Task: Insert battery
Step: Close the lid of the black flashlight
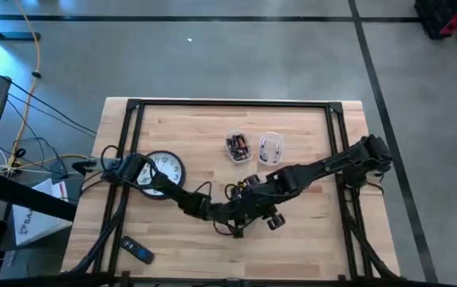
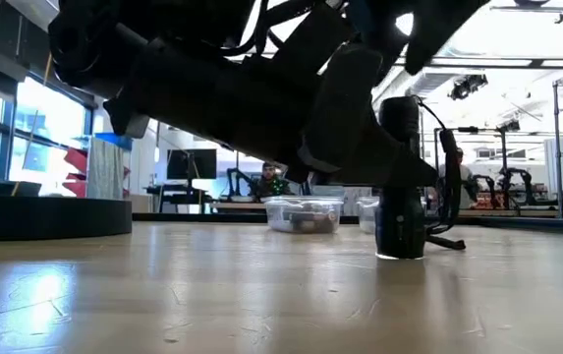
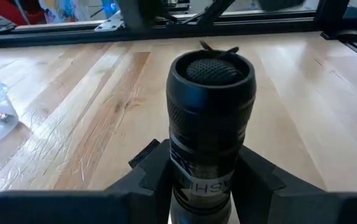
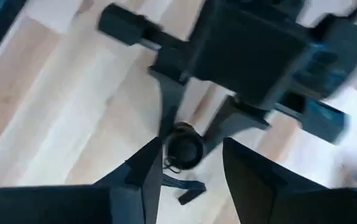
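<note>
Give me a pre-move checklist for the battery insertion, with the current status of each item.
1. Left gripper clamps the flashlight on both sides: ok.
2. Flashlight stands upright on the table, low view: ok.
3. Right gripper is above the flashlight, fingers spread: ok.
4. Battery held in the right gripper: not ok, nothing shows between its fingers.
5. Flashlight end open to take a battery: cannot tell; the left wrist view shows a textured cap on top.
6. Battery tub within reach behind the arms: ok.
</note>
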You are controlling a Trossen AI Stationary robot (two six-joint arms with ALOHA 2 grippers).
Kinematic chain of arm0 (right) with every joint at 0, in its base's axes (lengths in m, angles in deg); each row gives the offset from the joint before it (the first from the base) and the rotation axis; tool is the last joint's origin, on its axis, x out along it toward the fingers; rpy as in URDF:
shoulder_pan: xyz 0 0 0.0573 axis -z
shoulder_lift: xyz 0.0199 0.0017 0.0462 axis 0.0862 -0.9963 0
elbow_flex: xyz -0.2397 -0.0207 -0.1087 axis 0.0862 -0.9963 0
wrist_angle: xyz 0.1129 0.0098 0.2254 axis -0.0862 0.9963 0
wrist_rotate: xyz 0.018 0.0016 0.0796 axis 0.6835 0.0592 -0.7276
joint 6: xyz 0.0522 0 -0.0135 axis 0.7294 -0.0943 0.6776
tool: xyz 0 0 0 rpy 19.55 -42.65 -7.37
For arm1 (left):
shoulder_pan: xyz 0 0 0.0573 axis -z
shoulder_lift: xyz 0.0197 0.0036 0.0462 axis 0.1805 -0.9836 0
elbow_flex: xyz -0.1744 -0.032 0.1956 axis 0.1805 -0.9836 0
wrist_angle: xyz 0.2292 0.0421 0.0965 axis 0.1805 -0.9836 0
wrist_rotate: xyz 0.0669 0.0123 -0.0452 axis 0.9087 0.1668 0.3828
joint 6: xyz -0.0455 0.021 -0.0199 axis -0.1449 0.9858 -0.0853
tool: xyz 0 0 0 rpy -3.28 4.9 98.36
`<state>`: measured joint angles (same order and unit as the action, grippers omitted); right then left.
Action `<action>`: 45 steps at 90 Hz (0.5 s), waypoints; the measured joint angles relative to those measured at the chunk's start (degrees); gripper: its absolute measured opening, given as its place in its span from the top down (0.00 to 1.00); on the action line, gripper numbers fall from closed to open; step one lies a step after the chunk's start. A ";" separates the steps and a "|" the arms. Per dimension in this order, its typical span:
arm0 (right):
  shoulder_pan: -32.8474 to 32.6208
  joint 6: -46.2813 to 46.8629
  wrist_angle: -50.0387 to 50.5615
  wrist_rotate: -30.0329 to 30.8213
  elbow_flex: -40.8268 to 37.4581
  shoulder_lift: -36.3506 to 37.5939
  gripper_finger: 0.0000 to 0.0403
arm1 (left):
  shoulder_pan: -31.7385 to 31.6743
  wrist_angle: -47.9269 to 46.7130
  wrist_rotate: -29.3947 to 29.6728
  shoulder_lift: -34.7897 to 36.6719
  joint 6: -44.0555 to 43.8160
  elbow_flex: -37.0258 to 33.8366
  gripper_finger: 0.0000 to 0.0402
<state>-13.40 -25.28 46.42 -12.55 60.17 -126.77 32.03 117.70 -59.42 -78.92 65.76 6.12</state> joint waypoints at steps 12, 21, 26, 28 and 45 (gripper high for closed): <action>-0.02 -2.96 0.78 -1.25 0.00 -0.63 0.67 | 0.46 0.64 -1.19 -0.03 2.78 -0.04 0.75; -0.44 -5.77 0.42 -1.21 0.00 -0.79 0.67 | 1.01 2.29 -2.53 -0.09 4.53 -0.05 0.75; -0.50 -7.16 -0.06 -1.23 0.00 -1.03 0.67 | 1.10 2.64 -3.66 -0.09 4.92 -0.09 0.75; -0.52 -7.39 -0.36 -1.23 0.00 -1.10 0.67 | 1.13 2.80 -4.05 -0.09 4.98 -0.09 0.75; -0.94 -5.03 -2.59 -1.51 0.00 -1.53 0.67 | 1.13 2.99 -4.17 -0.09 4.46 -0.08 0.75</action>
<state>-14.34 -30.31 43.82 -14.06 60.17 -128.30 33.16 120.69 -63.60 -79.00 70.22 6.04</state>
